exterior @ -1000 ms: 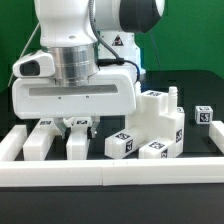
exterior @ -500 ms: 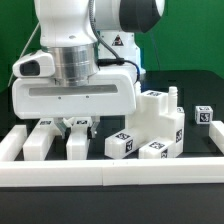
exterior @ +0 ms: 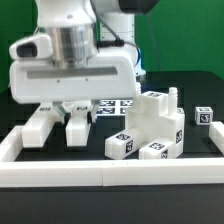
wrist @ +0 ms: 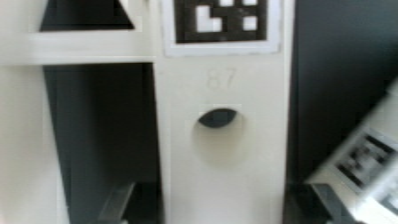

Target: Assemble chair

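A white barred frame piece (exterior: 78,128) of the chair is held up at the exterior view's left, its two bars pointing toward the front rail. My gripper (exterior: 68,108) holds it. In the wrist view one bar (wrist: 222,150) of the frame, with a tag (wrist: 226,24) and a small dark hole (wrist: 217,117), runs between my fingers (wrist: 125,200). There are dark gaps on both sides, and my gripper (wrist: 214,202) is closed on the bar. A joined group of white tagged chair pieces (exterior: 155,125) stands at the middle right.
A long low white border rail (exterior: 100,172) runs along the front and sides. A small tagged white block (exterior: 203,115) sits at the far right. The marker board (exterior: 118,103) lies behind the gripper. Another tagged piece (wrist: 365,155) lies close beside the bar.
The gripper and wrist have risen, uncovering more of the marker board behind. The frame has risen with them; the other chair pieces stay in place.
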